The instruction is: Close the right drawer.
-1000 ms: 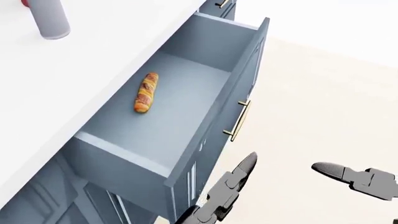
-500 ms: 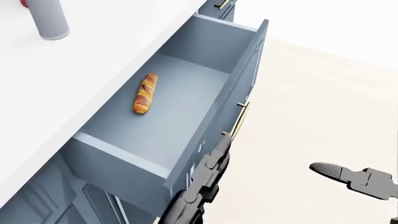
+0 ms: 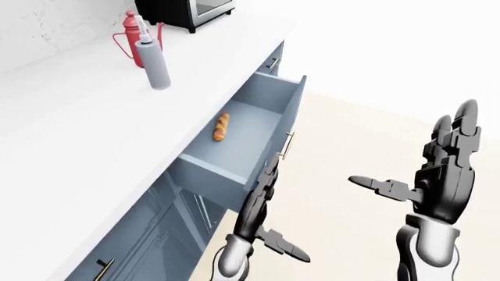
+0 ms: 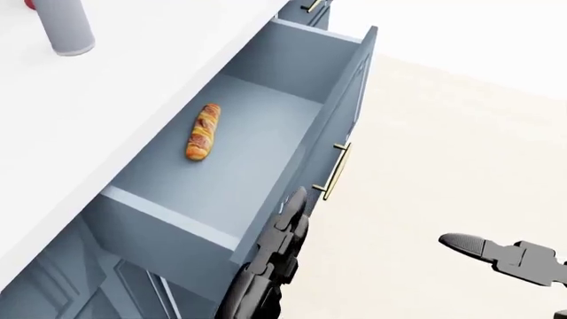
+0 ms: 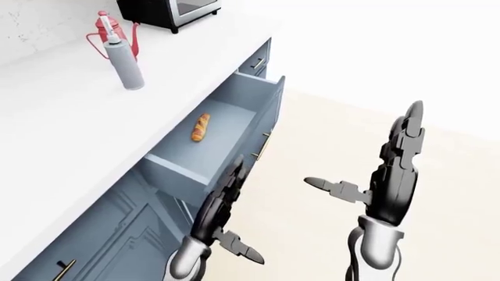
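The grey-blue right drawer (image 4: pixel 266 119) stands pulled far out from under the white counter (image 4: pixel 133 80). A small baguette (image 4: pixel 202 131) lies inside it. The drawer's front panel carries a brass handle (image 4: pixel 335 171). My left hand (image 4: pixel 279 232) is open, its fingers flat against the outside of the drawer front just below the handle; it also shows in the left-eye view (image 3: pixel 262 196). My right hand (image 3: pixel 445 170) is open and raised over the floor, apart from the drawer, holding nothing.
On the counter stand a grey squeeze bottle (image 3: pixel 156 67), a red kettle (image 3: pixel 133 44) and a dark toaster oven (image 3: pixel 187 12). Closed cabinet doors (image 3: pixel 148 240) are below the counter. Beige floor (image 3: pixel 351 146) lies to the right of the cabinets.
My left hand has moved up and left from the floor side onto the drawer front. The drawer has shifted slightly inward. The right hand has hardly moved.
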